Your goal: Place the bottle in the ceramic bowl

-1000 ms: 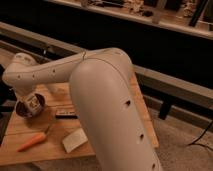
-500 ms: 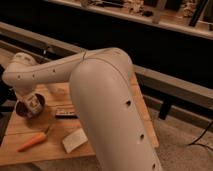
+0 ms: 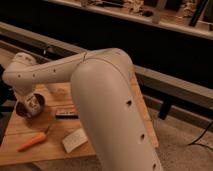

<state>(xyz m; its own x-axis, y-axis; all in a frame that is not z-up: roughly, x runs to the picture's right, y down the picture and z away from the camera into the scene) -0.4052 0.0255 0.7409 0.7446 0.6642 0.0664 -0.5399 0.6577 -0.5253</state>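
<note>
Over the ceramic bowl (image 3: 24,108) at the left end of the wooden table (image 3: 30,145), the gripper (image 3: 31,105) was positioned with no bottle at its tip.

Camera view: the white arm (image 3: 100,95) was extended from the lower right across the table to its left end, with the wrist bent downward above the dark maroon bowl. The pale gripper was seen within the bowl's outline, directly beneath the wrist. Whether the fingers were apart or closed could not be determined, as they were hidden by the wrist. A carrot (image 3: 33,141) was laid near the front edge, a pale wedge-shaped block (image 3: 74,139) to its right, and a dark flat bar (image 3: 66,114) was placed between the bowl and the arm.
</note>
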